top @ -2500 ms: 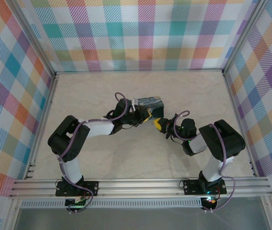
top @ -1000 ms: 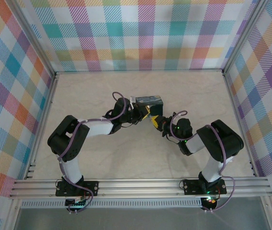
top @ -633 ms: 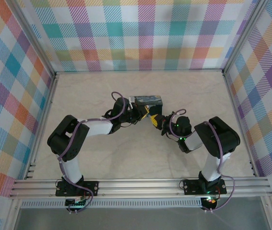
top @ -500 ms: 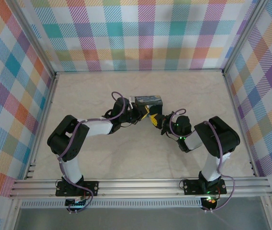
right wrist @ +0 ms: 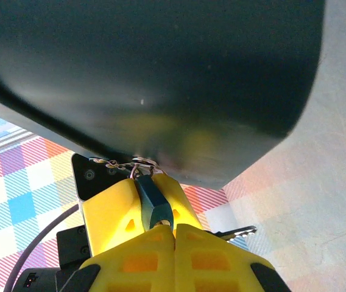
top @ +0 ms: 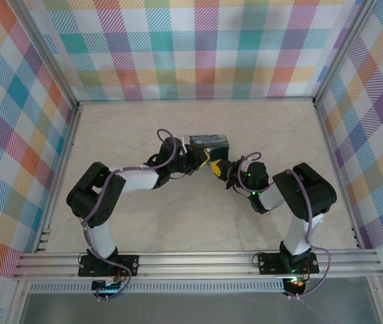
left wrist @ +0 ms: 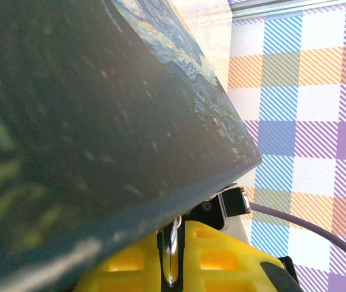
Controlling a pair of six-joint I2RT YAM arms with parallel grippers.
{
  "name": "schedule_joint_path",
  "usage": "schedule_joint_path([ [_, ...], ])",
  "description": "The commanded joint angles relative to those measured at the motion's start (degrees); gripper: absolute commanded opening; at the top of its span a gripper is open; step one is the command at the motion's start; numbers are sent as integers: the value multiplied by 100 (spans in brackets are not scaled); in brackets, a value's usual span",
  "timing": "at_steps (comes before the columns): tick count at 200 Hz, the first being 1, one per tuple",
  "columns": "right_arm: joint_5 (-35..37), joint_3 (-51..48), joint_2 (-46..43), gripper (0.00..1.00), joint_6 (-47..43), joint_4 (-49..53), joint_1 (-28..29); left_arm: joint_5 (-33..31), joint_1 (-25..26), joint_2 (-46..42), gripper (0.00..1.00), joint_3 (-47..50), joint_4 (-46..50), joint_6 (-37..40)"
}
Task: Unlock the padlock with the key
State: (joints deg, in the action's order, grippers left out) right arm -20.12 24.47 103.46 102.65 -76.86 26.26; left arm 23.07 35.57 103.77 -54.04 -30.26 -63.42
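Left claw [left wrist: 172,243]: clenched; its yellow fingers [left wrist: 222,258] stand almost flush, with a thin flat piece [right wrist: 155,207] nipped in the narrow slot between them; the piece reads silvery edge-on in the left wrist view and dark teal in the right wrist view; whether it is the padlock or part of a key cannot be told.

Right claw [right wrist: 174,234]: clenched, yellow fingers pressed together along one seam; its tips face the left claw tip to tip, all but touching; the lower end of the thin flat piece meets that seam; whether it is nipped there cannot be told.

Key [right wrist: 237,232]: a silvery toothed blade pokes out just to the right of the right claw's fingers, behind them; what carries it is hidden.

Wire ring [right wrist: 139,162]: at the far end of the thin flat piece, just beyond the left claw's fingers, close under the tin.

Dark blue swirl-printed tin [top: 208,141]: on the bench [top: 144,223], directly beyond both claws, looming close over the fingertips in both wrist views; contact with either claw cannot be judged.

Purple cable [left wrist: 307,225]: runs off to the right of the left claw.
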Motion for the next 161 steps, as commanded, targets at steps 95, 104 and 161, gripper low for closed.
schedule_joint_path([
  [95,172,209,-376,4,-534,354,30,876,373,-185,4,-36,188,318],
  [104,113,144,-424,9,-598,409,13,797,342,-207,5,-11,247,339],
  [161,-231,-382,-1358,39,-1389,1562,-146,578,204,-197,5,-4,457,453],
])
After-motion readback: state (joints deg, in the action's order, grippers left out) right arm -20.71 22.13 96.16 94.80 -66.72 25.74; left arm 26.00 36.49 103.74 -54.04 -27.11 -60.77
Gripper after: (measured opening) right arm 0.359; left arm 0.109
